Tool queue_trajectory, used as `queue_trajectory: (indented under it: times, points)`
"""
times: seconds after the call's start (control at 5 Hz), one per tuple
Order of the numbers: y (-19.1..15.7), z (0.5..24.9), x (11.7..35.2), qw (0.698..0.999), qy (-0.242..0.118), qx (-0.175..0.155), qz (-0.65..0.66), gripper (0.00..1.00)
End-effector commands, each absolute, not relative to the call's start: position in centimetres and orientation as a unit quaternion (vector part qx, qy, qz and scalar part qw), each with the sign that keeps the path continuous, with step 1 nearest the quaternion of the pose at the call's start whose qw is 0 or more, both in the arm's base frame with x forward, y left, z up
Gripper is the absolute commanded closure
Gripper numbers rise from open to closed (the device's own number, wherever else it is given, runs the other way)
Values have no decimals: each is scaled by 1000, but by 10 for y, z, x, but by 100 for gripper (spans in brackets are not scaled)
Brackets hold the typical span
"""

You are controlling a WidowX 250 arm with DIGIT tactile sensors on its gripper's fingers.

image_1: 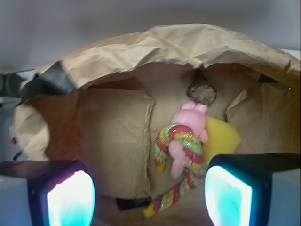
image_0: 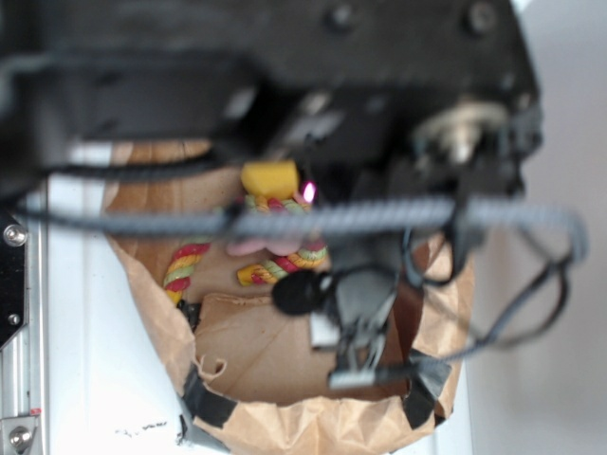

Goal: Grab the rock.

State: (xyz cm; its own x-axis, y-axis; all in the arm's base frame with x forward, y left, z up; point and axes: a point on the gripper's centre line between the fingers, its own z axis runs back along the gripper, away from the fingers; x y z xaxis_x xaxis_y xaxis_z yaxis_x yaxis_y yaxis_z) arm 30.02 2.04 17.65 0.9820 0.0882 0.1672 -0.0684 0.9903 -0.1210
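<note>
In the wrist view the rock, a small dark lumpy stone, lies on the brown paper floor at the far wall of the paper bag. My gripper is open and holds nothing. Its two glowing fingers frame the bottom of that view, well short of the rock. Between gripper and rock lie a pink plush toy, a striped rope and a yellow sponge. In the exterior view my blurred arm fills the top and hangs over the bag; I cannot make out the rock there.
The bag's crumpled rim is taped with black strips at the corners. A folded paper flap covers the front floor. The sponge and rope show under the arm. A metal rail runs along the left.
</note>
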Motion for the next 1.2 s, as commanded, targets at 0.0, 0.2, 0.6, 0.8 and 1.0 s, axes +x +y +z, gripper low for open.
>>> queue_trajectory:
  times: [0.0, 0.2, 0.6, 0.8, 1.0]
  points:
    - [37, 187, 311, 985, -148, -53, 67, 0]
    - [37, 187, 311, 985, -148, -53, 67, 0]
    - [40, 150, 316, 981, -159, -38, 107, 0]
    - [35, 135, 326, 980, -156, -32, 117, 0]
    - [35, 116, 337, 980, -157, -13, 126, 0]
